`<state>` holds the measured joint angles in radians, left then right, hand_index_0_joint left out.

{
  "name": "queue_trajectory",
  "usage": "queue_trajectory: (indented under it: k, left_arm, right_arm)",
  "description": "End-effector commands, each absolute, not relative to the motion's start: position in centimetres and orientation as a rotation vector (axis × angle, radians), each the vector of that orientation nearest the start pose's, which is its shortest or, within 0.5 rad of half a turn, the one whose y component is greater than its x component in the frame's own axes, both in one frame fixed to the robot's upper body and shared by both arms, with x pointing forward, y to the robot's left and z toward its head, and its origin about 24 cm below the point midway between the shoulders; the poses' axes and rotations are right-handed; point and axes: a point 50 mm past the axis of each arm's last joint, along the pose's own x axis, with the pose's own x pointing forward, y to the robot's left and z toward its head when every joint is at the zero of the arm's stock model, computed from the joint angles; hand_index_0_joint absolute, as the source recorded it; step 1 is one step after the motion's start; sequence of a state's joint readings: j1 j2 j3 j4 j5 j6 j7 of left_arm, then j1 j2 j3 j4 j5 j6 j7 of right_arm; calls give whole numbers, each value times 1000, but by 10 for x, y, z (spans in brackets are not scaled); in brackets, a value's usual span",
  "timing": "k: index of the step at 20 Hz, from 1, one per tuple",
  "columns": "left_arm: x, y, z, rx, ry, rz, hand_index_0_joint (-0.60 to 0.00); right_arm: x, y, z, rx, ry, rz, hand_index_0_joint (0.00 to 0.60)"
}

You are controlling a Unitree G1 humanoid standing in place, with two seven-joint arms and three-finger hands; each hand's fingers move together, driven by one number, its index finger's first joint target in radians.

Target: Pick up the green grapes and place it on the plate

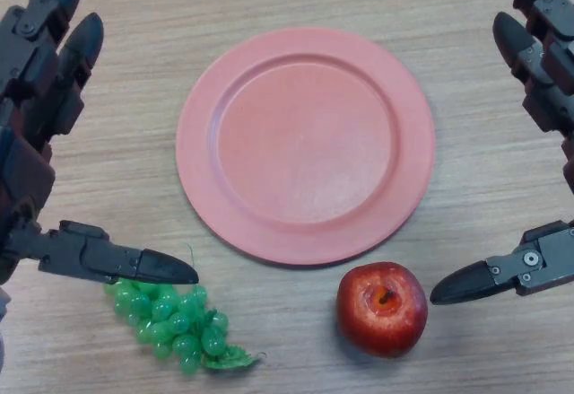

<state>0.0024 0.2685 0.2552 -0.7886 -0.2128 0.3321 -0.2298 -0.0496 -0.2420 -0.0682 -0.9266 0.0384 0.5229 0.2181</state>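
Note:
A bunch of green grapes [175, 320] lies on the wooden table at the lower left, below the pink plate [305, 143], which holds nothing. My left hand [40, 116] hangs over the left edge, open, fingers stretched upward and its thumb reaching right over the top of the grapes. Whether the thumb touches them I cannot tell. My right hand [538, 71] is at the right edge, open too, its thumb pointing left toward the apple.
A red apple [382, 309] stands on the table just below the plate's lower right rim, between the grapes and my right thumb.

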Motion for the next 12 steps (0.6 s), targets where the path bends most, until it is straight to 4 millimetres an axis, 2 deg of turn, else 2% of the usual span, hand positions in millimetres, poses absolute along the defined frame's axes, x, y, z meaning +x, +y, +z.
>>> queue_trajectory:
  k: [1,9,12]
  left_arm:
    - [194,201,224,283,-654,-89,0]
    - [191,201,222,304,-675,-85,0]
    - [187,205,210,368,-680,-84,0]
  right_arm:
    - [185,-155,227,-281,-609,216,0]
    - [181,-156,230,-278,-624,211,0]
    - [182,-154,229,-283,-629,211,0]
